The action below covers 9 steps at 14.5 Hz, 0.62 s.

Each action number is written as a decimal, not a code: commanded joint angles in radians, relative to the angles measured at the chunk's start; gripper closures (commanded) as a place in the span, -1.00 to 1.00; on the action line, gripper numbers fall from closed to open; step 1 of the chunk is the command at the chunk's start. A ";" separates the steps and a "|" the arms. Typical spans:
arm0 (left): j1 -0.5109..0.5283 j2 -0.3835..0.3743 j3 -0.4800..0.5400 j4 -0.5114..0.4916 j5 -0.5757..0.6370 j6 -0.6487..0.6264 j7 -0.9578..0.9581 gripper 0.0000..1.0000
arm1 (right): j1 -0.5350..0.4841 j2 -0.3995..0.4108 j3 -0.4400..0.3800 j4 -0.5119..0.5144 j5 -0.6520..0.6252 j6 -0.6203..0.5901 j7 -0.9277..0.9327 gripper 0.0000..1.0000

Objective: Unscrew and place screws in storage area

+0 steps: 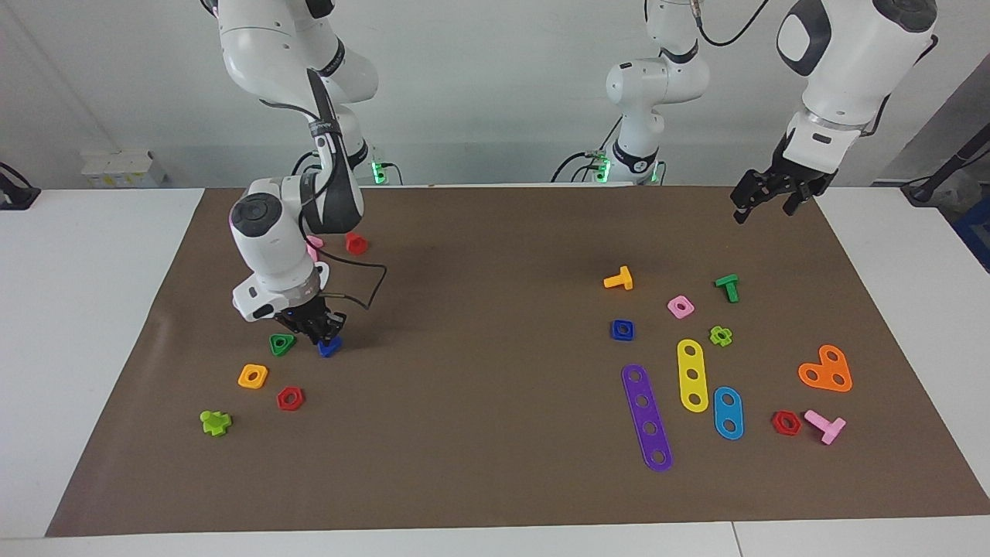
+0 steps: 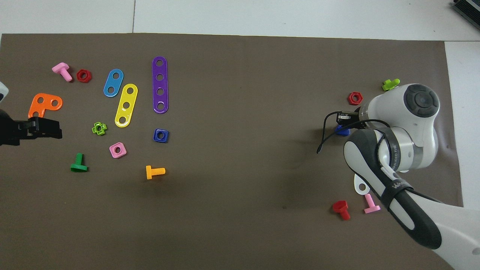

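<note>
A dark-blue screw (image 1: 329,346) with a triangular head sits at the tips of my right gripper (image 1: 322,337), which is shut on it, low over the mat beside a green triangular nut (image 1: 281,343). From overhead only a bit of the blue screw (image 2: 342,130) peeks out beside the right wrist. The matching blue square nut (image 1: 622,329) lies loose on the mat toward the left arm's end. My left gripper (image 1: 762,203) hangs open and holds nothing, above the mat's edge near the left arm's base.
Around the right gripper lie a yellow nut (image 1: 253,376), a red hex nut (image 1: 290,398), a lime screw (image 1: 216,422), a red screw (image 1: 356,243) and a pink screw (image 2: 371,204). Toward the left arm's end are coloured plates (image 1: 694,374), nuts and screws.
</note>
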 commanded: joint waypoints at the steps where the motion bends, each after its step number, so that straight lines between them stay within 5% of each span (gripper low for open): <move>1: 0.007 -0.025 -0.003 -0.019 -0.016 -0.012 -0.007 -1.00 | -0.013 -0.016 0.010 -0.014 0.023 0.020 -0.027 -0.86; 9: 0.009 -0.025 -0.003 -0.019 -0.016 -0.012 -0.007 -1.00 | -0.015 -0.140 0.004 0.197 0.020 -0.265 -0.040 -0.95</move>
